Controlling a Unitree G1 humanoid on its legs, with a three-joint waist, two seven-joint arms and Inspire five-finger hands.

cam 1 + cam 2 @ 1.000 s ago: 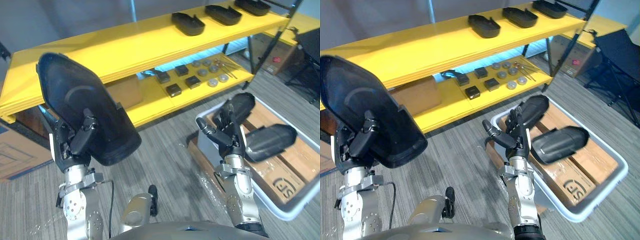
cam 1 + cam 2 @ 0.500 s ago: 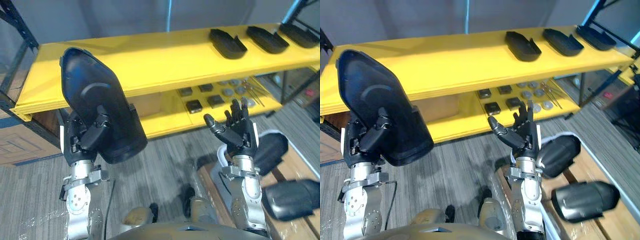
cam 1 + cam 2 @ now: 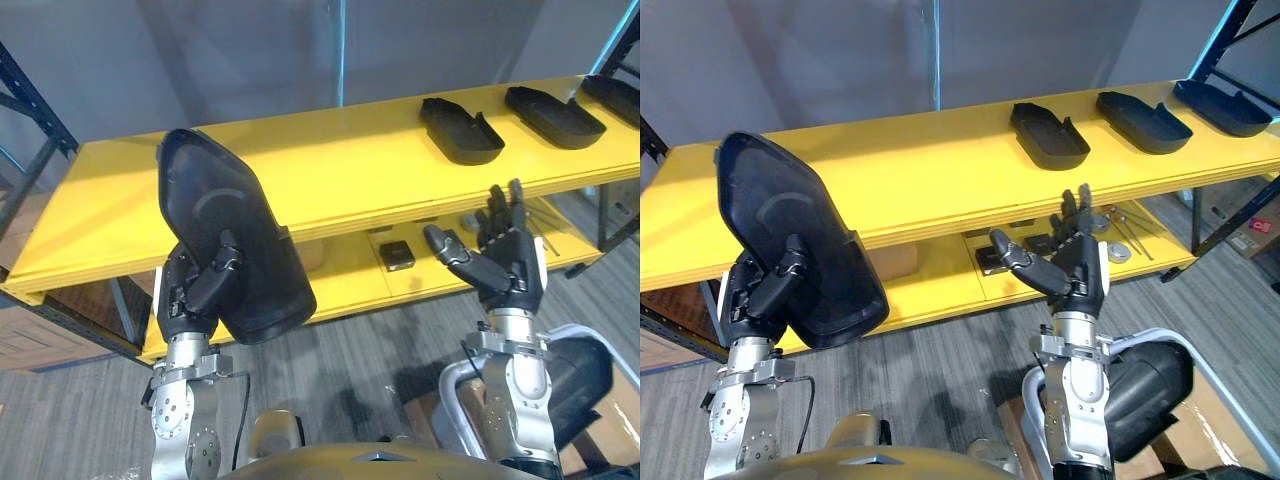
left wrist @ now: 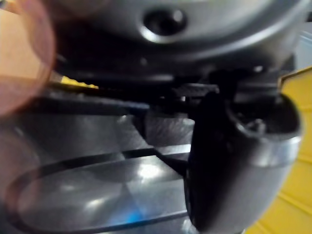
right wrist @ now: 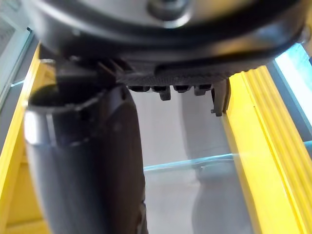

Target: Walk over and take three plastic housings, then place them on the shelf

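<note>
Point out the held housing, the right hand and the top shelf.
housing [image 3: 215, 205]: left eye view, middle of its dark face.
right hand [image 3: 505, 270]: left eye view, on the palm.
top shelf [image 3: 330, 170]: left eye view, bare yellow board.

You've got small black block [image 3: 398, 256] and metal disc [image 3: 1119, 254] near each other. White bin [image 3: 1215, 378] low on your right, on grey carpet floor [image 3: 940, 395]. Cardboard box [image 3: 25, 335] far left.
</note>
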